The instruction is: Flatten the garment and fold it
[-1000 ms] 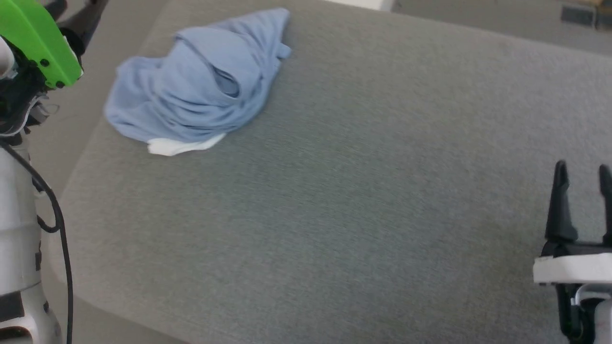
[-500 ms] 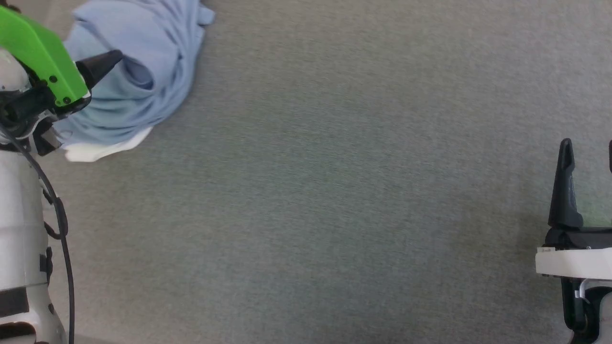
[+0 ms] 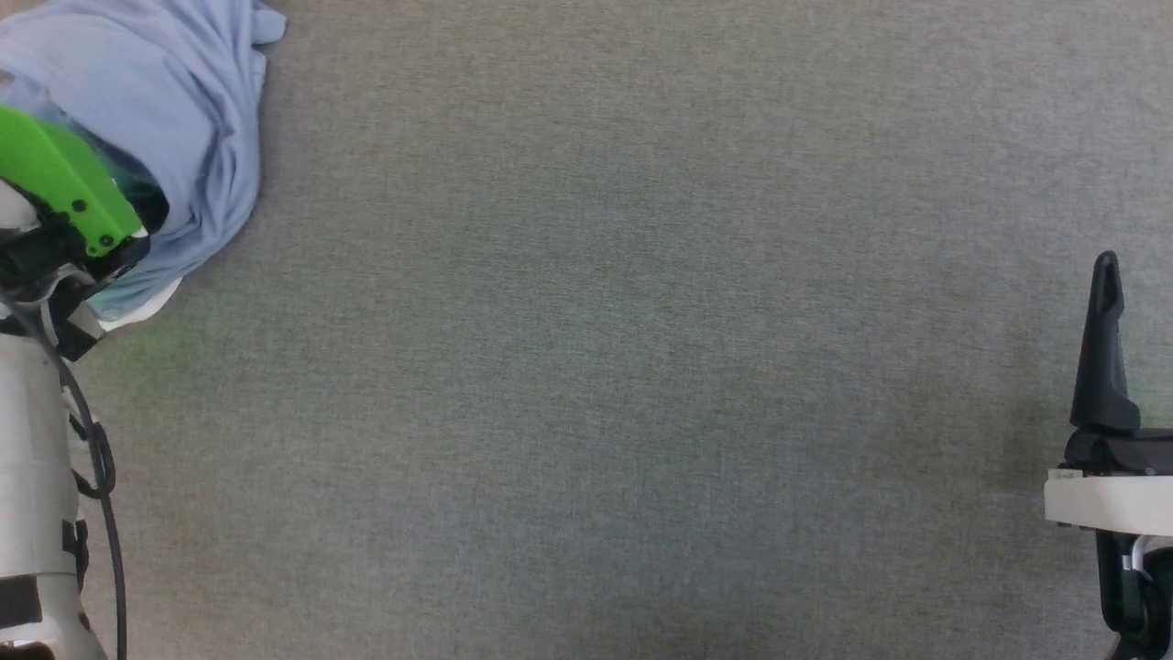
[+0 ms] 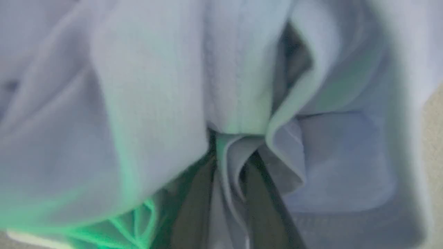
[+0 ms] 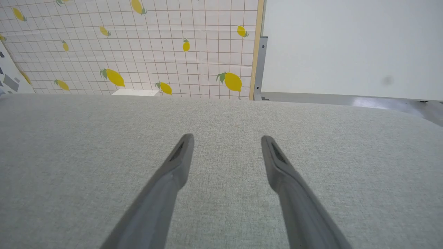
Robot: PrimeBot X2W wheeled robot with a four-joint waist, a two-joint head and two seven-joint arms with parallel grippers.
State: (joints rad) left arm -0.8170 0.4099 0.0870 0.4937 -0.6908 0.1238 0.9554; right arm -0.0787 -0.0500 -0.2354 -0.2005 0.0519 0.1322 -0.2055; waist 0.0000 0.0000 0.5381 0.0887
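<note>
Our left claw [image 4: 232, 162] is sunk into the garment [image 3: 183, 110], its dark fingers [image 4: 193, 207] pinching a fold. Our right claw [image 5: 226, 141] hovers spread above the grey padded surface [image 3: 641, 367]; beyond that surface we see a lemon-patterned wall [image 5: 138, 45]. On that surface the garment lies crumpled, light blue with a white edge.

Indoor staged set, likely a lab mock-up of a home room. A wide grey upholstered cushion [image 5: 69, 155] fills the lower frame. Upper left: lemon-and-grid wallpaper panel [image 5: 138, 45], ending at a wooden edge strip [image 5: 260, 17] with a metal bracket [image 5: 259, 69]. Upper right: bare white wall [image 5: 346, 41], glossy grey floor [image 5: 380, 102] beneath.
</note>
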